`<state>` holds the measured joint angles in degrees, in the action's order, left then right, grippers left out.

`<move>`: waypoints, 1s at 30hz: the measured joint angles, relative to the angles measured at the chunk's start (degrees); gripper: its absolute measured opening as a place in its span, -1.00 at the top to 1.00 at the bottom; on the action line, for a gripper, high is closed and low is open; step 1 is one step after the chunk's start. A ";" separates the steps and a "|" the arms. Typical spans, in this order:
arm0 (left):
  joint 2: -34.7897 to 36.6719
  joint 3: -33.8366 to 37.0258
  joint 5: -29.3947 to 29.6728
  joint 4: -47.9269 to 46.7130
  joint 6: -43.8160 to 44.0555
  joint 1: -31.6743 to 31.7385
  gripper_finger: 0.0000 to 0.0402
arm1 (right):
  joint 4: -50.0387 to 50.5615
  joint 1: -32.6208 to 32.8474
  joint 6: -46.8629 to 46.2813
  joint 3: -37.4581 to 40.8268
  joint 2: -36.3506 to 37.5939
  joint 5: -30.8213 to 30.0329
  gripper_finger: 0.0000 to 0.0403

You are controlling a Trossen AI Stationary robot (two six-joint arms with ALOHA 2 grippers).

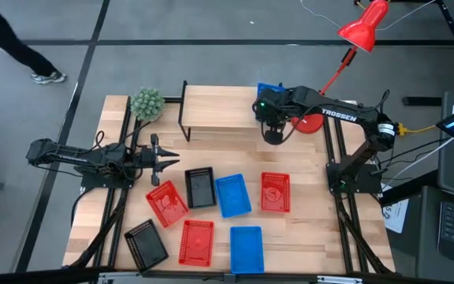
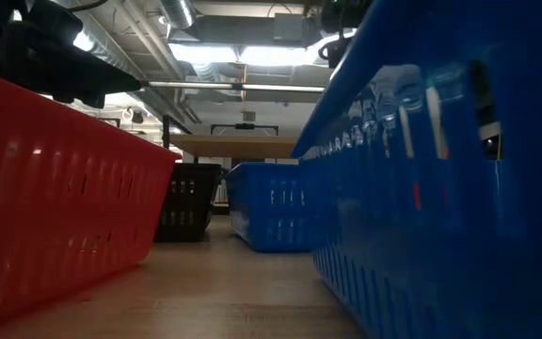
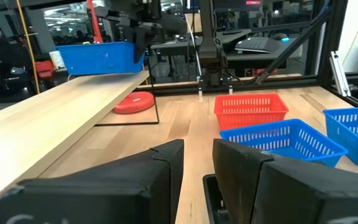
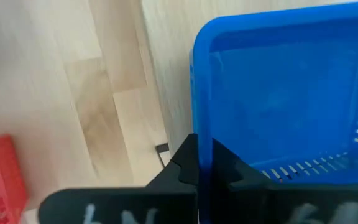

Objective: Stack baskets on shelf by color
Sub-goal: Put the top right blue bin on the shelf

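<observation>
The shelf [image 1: 219, 106] stands at the table's far side. One blue basket [image 1: 268, 89] is on its right end, and my right gripper [image 4: 204, 163] is shut on it. On the table in front lie several more: red baskets [image 1: 166, 203] [image 1: 275, 192] [image 1: 197, 241], blue baskets [image 1: 232, 195] [image 1: 246, 248] and black baskets [image 1: 200, 188] [image 1: 146, 244]. My left gripper [image 1: 169, 155] hovers open above the table, left of the black basket, touching nothing. The low view looks between a red basket [image 2: 55, 188] and a blue basket [image 2: 440, 169]. My right gripper pinches the blue basket's end wall [image 4: 202, 140] on the side toward the table's near edge, one finger outside and one finger [image 4: 225, 168] inside, coming from above and pointing down. In the left wrist view the basket [image 3: 98, 57] sits level with its bottom on the shelf top.
A green ball-shaped plant [image 1: 146, 103] stands by the shelf's left end. A red lamp [image 1: 365, 24] leans over the far right, its round red base [image 1: 310, 122] beside the shelf. Most of the shelf top [image 3: 55, 118] is bare. A person's leg and shoe [image 1: 46, 76] show beyond the table.
</observation>
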<state>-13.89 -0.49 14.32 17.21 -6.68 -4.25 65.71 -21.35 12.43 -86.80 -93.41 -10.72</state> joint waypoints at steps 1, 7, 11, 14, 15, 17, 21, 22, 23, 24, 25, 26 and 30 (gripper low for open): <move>-0.02 -0.02 0.07 0.00 0.00 0.00 0.61 | -0.04 0.04 -0.40 0.00 0.00 0.01 1.00; -0.01 0.00 0.06 0.00 0.02 0.00 0.61 | -0.52 0.09 -0.19 0.00 0.00 0.46 0.92; 0.00 -0.02 0.05 0.00 0.02 0.00 0.61 | -1.46 0.09 -0.13 0.02 0.00 0.37 0.80; -0.02 -0.01 0.05 0.00 0.01 -0.01 0.61 | -2.82 0.09 -0.17 0.02 0.02 0.37 0.73; -0.02 -0.01 0.05 0.00 0.02 0.00 0.61 | -3.42 0.09 -0.31 0.02 0.02 0.36 0.70; 0.00 0.00 0.05 0.00 0.02 -0.02 0.61 | -4.07 0.09 -0.46 0.02 0.02 0.37 0.67; -0.02 -0.02 0.03 0.00 0.02 0.00 0.61 | -4.09 0.25 -2.14 0.02 0.02 0.39 0.65; 0.00 -0.01 0.03 -0.01 0.02 -0.02 0.61 | -4.09 0.25 -3.09 0.02 0.02 0.38 0.65; -0.01 -0.01 0.03 0.00 0.02 -0.02 0.61 | -4.09 0.25 -3.39 0.02 0.02 0.35 0.65; -0.01 0.00 0.03 0.00 0.03 -0.01 0.61 | -4.09 0.25 -3.85 0.02 0.02 0.33 0.65; -0.01 -0.02 0.03 -0.01 0.02 -0.01 0.61 | -4.09 0.25 -4.70 0.02 0.02 0.34 0.65; -0.01 0.00 0.03 -0.02 0.03 -0.01 0.61 | -4.09 0.25 -5.39 0.02 0.02 0.35 0.65; 0.00 -0.02 0.03 0.00 0.15 0.00 0.61 | -4.09 0.25 -8.26 0.02 0.04 0.33 0.65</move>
<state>-13.89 -0.51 14.35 17.21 -6.52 -4.25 61.63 -21.10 4.17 -86.78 -93.36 -10.39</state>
